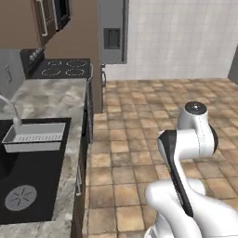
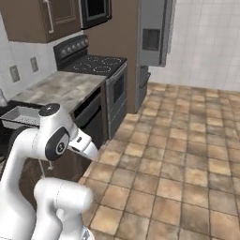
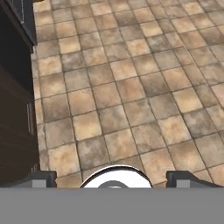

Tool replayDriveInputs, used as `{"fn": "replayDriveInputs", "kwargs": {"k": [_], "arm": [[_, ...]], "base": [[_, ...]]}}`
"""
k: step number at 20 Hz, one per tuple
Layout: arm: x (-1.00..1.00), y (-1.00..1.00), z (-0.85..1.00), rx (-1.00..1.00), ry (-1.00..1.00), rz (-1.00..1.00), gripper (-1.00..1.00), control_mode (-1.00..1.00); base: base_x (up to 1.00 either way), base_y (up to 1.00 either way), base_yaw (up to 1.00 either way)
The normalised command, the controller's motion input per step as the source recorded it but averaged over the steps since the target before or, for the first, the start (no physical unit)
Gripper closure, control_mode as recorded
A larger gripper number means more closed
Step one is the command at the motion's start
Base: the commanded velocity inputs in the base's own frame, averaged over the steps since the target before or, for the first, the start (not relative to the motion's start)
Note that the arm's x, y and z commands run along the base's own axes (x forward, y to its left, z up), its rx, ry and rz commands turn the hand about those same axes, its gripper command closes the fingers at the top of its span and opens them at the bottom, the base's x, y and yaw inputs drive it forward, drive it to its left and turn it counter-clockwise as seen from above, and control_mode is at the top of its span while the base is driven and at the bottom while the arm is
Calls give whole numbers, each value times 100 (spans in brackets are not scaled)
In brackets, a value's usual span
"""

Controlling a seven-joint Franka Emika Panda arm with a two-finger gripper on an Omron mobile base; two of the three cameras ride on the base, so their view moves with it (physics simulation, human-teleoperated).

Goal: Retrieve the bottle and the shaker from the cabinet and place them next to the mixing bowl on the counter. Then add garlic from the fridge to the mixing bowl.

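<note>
In the hand view my gripper (image 3: 113,177) is open with nothing between its fingertips (image 3: 43,177), pointing down at brown floor tiles beside dark base cabinets. The dark brown wall cabinet (image 1: 42,18) (image 2: 42,18) hangs at the far left with its doors shut. The grey fridge (image 1: 111,32) (image 2: 152,33) stands beyond the stove, upper door open. The marbled counter (image 1: 51,97) (image 2: 65,89) runs along the left. The bottle, the shaker, the mixing bowl and the garlic are out of view. My arm is folded low over the floor.
A black sink (image 1: 28,186) with a grey dish rack (image 1: 35,135) and faucet (image 1: 11,109) is set in the counter. The black stove (image 1: 65,67) (image 2: 96,63) sits between counter and fridge, a microwave (image 2: 93,11) above it. Open tiled floor (image 1: 153,107) spreads to the right.
</note>
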Motion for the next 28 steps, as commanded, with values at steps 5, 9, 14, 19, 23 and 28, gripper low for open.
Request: {"fn": "replayDriveInputs", "kwargs": {"k": [5, 9, 14, 19, 23, 28], "arm": [[0, 0, 0, 0, 0, 0, -100, 100], [0, 0, 0, 0, 0, 0, -100, 100], [0, 0, 0, 0, 0, 0, -100, 100], [0, 0, 0, 0, 0, 0, -100, 100], [0, 0, 0, 0, 0, 0, -100, 100], [0, 0, 0, 0, 0, 0, -100, 100]], "base": [[55, -14, -69], [91, -39, -16], [89, -41, 0], [93, -44, 12], [100, -76, 44], [100, -66, 54]]}}
